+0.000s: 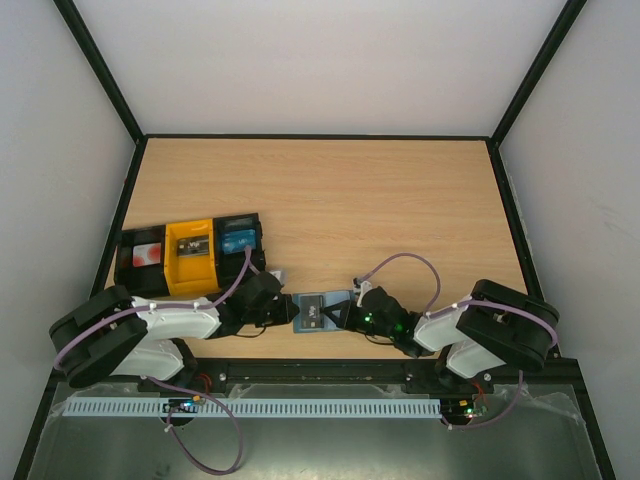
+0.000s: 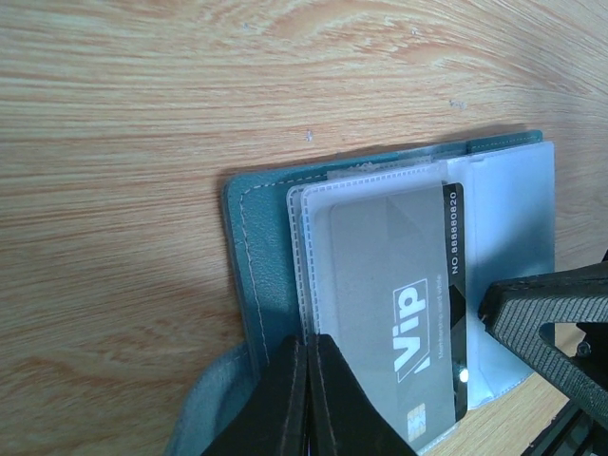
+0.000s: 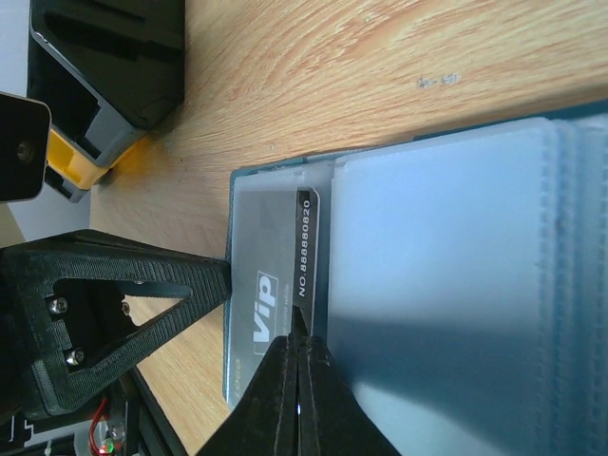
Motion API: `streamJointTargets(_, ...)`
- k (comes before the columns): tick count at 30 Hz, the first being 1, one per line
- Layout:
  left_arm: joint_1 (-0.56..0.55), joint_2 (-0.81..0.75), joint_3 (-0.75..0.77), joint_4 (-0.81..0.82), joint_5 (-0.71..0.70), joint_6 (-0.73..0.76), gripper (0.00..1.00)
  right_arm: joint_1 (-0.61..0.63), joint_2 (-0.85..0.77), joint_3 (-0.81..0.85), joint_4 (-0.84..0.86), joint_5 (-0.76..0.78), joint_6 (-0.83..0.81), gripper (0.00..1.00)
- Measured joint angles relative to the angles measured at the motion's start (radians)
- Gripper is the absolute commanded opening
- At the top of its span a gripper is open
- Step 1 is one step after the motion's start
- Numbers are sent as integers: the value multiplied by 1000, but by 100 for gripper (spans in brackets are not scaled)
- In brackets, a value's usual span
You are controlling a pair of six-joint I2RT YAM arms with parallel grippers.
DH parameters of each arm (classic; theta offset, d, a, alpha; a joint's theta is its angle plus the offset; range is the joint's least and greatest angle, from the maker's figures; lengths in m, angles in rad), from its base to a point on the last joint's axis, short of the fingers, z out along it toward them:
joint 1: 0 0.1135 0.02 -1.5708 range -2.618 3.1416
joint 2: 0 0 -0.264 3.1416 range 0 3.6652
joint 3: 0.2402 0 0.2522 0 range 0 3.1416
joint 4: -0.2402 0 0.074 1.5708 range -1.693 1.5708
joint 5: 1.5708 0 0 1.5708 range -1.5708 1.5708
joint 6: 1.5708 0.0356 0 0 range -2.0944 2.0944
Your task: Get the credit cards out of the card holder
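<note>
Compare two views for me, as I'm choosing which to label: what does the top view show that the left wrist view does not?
Only the top view: the whole table and three trays at its left side. Only the left wrist view: the card's number, the clear sleeves and the stitching on the holder. Both: the holder lying open on the wood, with the left pincer and right pincer at opposite sides of it.
</note>
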Motion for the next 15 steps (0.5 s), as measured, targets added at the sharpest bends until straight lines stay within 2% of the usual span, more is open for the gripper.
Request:
streamJointTargets(3, 0, 3, 2, 0, 2, 4, 3, 0, -1, 2, -6, -3, -4, 15)
streamJointTargets(9, 0, 35, 18, 18, 10, 10, 3, -3, 42, 24, -1, -18, -3, 16)
streamJointTargets(11, 0, 40, 18, 27, 11, 10, 3, -3, 47, 28, 3, -18, -3, 15)
streamJointTargets(15, 0, 40, 18, 28, 14, 9, 3, -4, 49, 28, 3, -16, -1, 2)
